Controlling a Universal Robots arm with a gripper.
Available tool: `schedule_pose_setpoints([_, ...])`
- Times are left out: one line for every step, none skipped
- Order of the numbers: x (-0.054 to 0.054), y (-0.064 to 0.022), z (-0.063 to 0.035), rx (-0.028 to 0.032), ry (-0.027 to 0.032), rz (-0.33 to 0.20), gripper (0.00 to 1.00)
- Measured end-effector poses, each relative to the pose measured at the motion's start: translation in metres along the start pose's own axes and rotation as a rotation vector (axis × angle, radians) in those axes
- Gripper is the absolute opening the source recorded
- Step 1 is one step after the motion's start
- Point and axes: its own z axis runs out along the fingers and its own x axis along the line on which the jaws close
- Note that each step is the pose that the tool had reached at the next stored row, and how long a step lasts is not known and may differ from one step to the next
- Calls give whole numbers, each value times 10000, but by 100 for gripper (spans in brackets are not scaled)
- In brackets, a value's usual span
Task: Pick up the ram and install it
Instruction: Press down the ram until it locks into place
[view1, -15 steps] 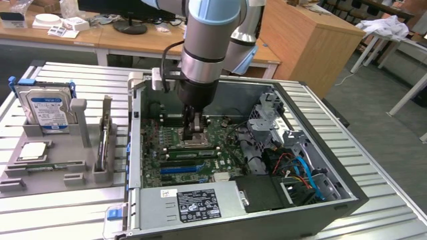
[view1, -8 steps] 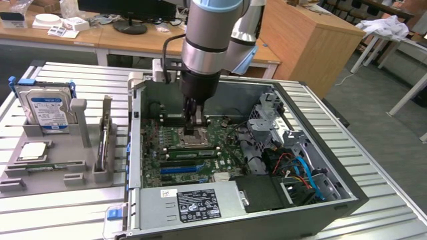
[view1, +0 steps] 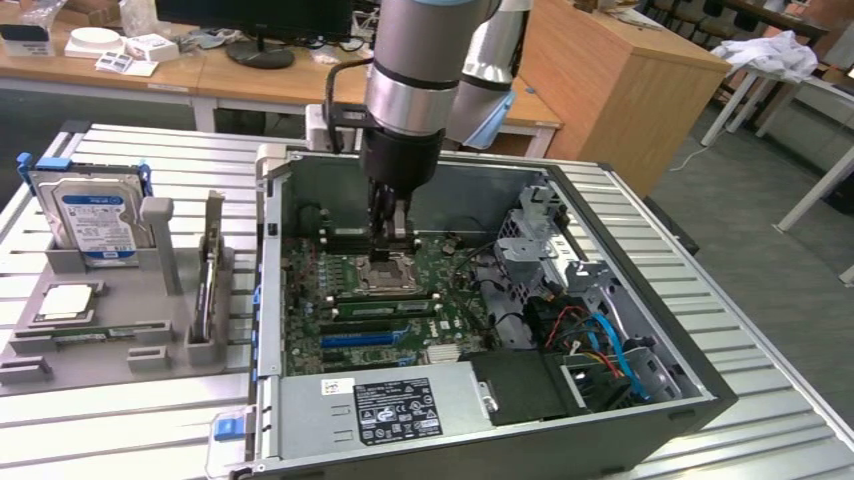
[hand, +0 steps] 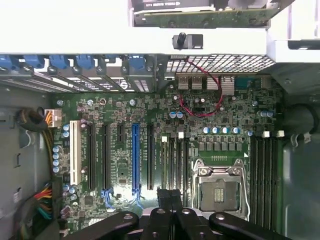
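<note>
Counter (view1: 120, 440), ribbed metal, items listed from the exterior view's left to its right.

Grey holder tray (view1: 94, 345), near the counter's left edge. Contents: one hard drive (view1: 96, 225) with a blue-and-white label, upright in a rear slot with a blue bracket on top; one square silver processor chip (view1: 67, 300), flat, in front of the drive; one ram (view1: 211, 268), a long narrow stick in a slot at the tray's front; one graphics card, standing on its edge in an upright slot at the tray's right side, just beside the computer's wall, apart from the robot's fingers.

Open computer case (view1: 667, 380), lying on its side at the counter's middle. Contents: green motherboard (view1: 347, 290) with an empty processor socket (hand: 220, 187), long black slots and one blue slot (hand: 135, 157); power supply (view1: 387, 410) with a label, at the near edge; drive cage and blue and orange cables (view1: 607, 345) at the right end.

Robot arm (view1: 414, 90), reaching down into the case. Gripper (view1: 390, 243) low over the board beside the socket; fingers (hand: 170, 200) closed together, holding nothing.
</note>
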Motion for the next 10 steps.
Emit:
schedule_pose_setpoints([0,0,-40,1,-2,0,11])
schedule_pose_setpoints([0,0,-41,1,-2,0,11])
schedule_pose_setpoints([0,-21,-43,-2,3,-1,11])
schedule_pose_setpoints([-2,-111,-42,-2,1,0,11])
schedule_pose_setpoints([-3,-163,-42,-3,0,0,11])
schedule_pose_setpoints([-3,-190,-41,-3,0,1,11])
schedule_pose_setpoints([-4,-216,-41,-3,0,1,11])
schedule_pose_setpoints([-4,-244,-41,-4,0,0,11])
schedule_pose_setpoints([-5,-272,-41,-5,0,-1,11])
schedule_pose_setpoints([-5,-297,-41,-5,0,-1,11])
